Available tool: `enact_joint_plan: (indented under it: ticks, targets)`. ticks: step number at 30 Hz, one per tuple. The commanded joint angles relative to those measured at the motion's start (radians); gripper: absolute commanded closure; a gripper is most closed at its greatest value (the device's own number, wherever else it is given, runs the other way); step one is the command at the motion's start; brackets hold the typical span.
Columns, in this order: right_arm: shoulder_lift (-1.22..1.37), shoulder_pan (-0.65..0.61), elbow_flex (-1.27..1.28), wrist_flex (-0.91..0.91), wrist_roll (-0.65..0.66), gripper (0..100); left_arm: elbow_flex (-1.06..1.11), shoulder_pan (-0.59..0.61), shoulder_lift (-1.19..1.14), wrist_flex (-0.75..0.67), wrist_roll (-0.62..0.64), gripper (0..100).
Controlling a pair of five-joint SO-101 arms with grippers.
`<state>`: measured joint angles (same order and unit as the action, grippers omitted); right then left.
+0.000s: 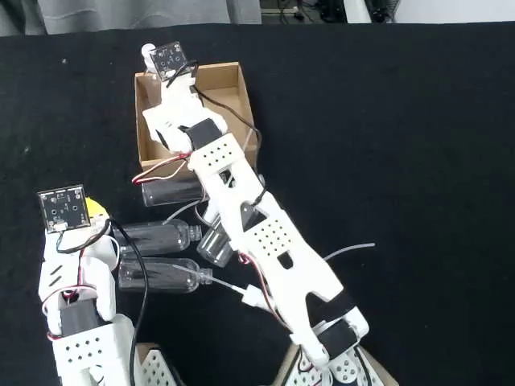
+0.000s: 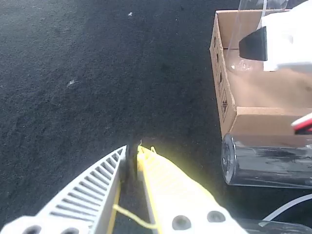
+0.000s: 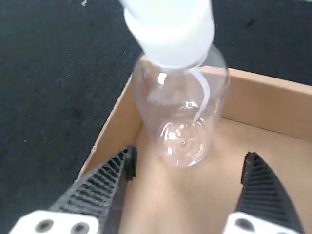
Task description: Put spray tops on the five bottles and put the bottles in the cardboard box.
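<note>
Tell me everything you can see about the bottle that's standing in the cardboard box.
The bottle is clear plastic, round and empty, with a white spray top fitted and a thin dip tube curving down inside. It stands on its base on the floor of the cardboard box, close to a corner. The right end effector is open around it, with a finger on either side and neither touching it.
</note>
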<state>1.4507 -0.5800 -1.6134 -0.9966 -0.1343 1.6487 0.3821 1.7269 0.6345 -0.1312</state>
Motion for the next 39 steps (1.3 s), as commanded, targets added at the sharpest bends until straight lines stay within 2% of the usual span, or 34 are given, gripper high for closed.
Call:
enact_joint_plan:
  ticks: [1,13,19,30,35,39]
  targets:
    - [-0.076,-0.018,-0.059,-0.006,0.008,68.4,-0.015,0.005,0.009,-0.02,-0.002,97]
    - [-0.07,-0.018,-0.059,-0.032,0.006,69.1,-0.015,0.005,0.009,-0.021,-0.002,97]
    - [-0.071,-0.017,-0.059,-0.025,0.012,82.2,-0.015,0.007,0.009,-0.021,-0.002,97]
    - [-0.036,-0.012,-0.059,0.061,0.012,83.8,-0.015,0.007,0.009,-0.02,-0.002,97]
    - [-0.007,-0.012,-0.059,0.138,0.048,94.6,-0.015,0.007,0.009,-0.02,-0.002,97]
    - [-0.005,-0.012,-0.059,0.137,0.061,95.6,-0.015,0.007,0.009,-0.02,-0.002,97]
